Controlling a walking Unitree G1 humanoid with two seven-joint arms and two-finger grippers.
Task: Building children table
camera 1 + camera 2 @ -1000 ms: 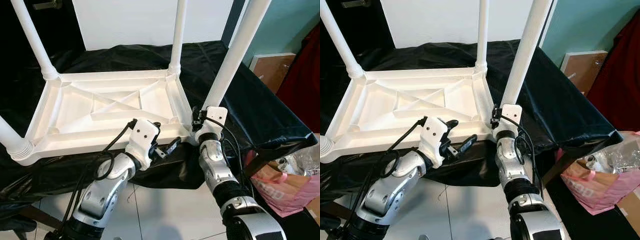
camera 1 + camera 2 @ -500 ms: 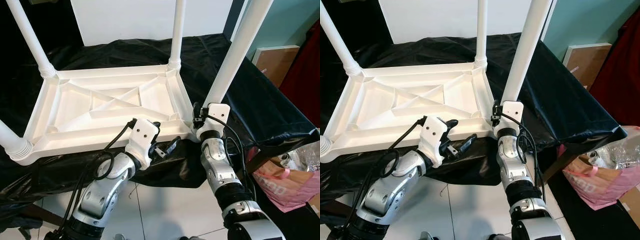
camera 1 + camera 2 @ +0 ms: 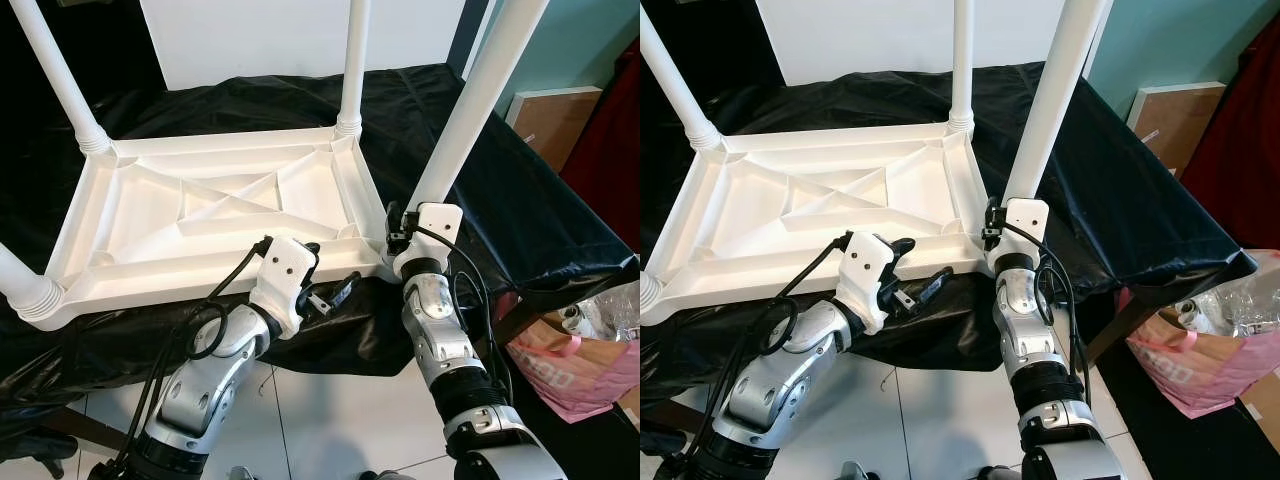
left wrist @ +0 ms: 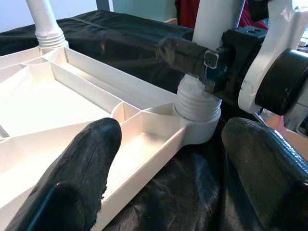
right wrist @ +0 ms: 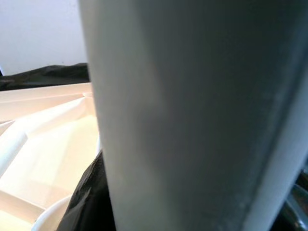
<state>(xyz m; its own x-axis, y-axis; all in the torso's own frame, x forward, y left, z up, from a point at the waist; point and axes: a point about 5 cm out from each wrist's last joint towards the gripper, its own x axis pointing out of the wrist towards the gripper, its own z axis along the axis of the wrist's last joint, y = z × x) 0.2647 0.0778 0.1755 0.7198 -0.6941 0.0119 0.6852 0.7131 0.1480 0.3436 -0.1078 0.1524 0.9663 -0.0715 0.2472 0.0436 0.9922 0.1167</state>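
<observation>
A white plastic children's table [image 3: 200, 215] lies upside down on a black cloth, its legs pointing up. My right gripper [image 3: 408, 230] is shut on the near-right leg [image 3: 470, 110] just above its threaded collar [image 4: 197, 103]; one of its black fingers [image 4: 185, 54] presses against the leg. My left gripper [image 3: 330, 270] stands open at the table's front rim, just left of that corner. Its two black fingers [image 4: 82, 168] sit on either side of the rim without touching it.
The black cloth [image 3: 530, 220] drapes over the support's edges. A pink bag [image 3: 580, 360] of clutter sits on the floor at the right, with a brown board [image 3: 555, 125] behind it. A white panel [image 3: 300, 40] stands at the back. Tiled floor [image 3: 330, 420] lies below my arms.
The whole picture has shifted a little, so the camera moved. Both grippers keep their places relative to the table and the leg.
</observation>
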